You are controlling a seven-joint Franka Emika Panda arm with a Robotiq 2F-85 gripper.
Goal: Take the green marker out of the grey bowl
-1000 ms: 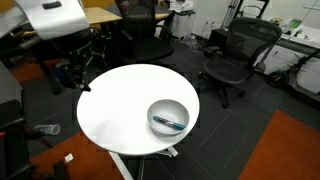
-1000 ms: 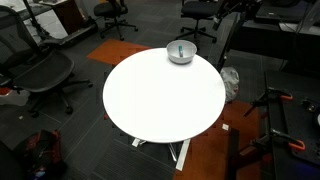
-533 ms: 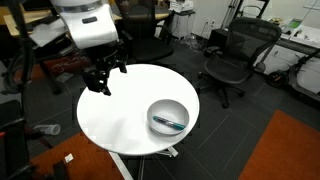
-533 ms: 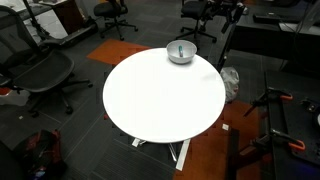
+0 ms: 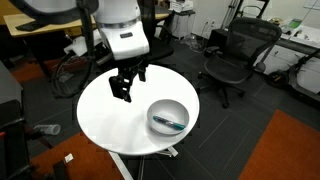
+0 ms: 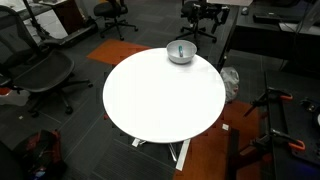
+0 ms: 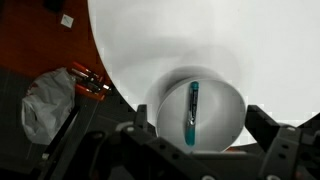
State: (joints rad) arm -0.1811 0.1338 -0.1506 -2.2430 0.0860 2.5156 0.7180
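Observation:
The grey bowl (image 5: 168, 117) stands on the white round table (image 5: 115, 125) near its edge; it also shows in the other exterior view (image 6: 180, 52). The green marker (image 5: 170, 124) lies inside it. In the wrist view the bowl (image 7: 225, 105) is below the camera with the marker (image 7: 192, 112) lying lengthwise in its middle. My gripper (image 5: 125, 87) hangs above the table, beside the bowl and clear of it. In the wrist view its jaws (image 7: 200, 120) are open and empty, with the bowl seen between them.
Black office chairs (image 5: 228, 58) and desks ring the table. An orange carpet patch (image 5: 290, 150) lies on the floor. In the wrist view a grey bag (image 7: 45, 100) and red-handled tools (image 7: 90, 82) lie on the floor beside the table's edge.
The arm has swung in from the far side of the table and moved over it towards the bowl. The bowl and marker have not moved.

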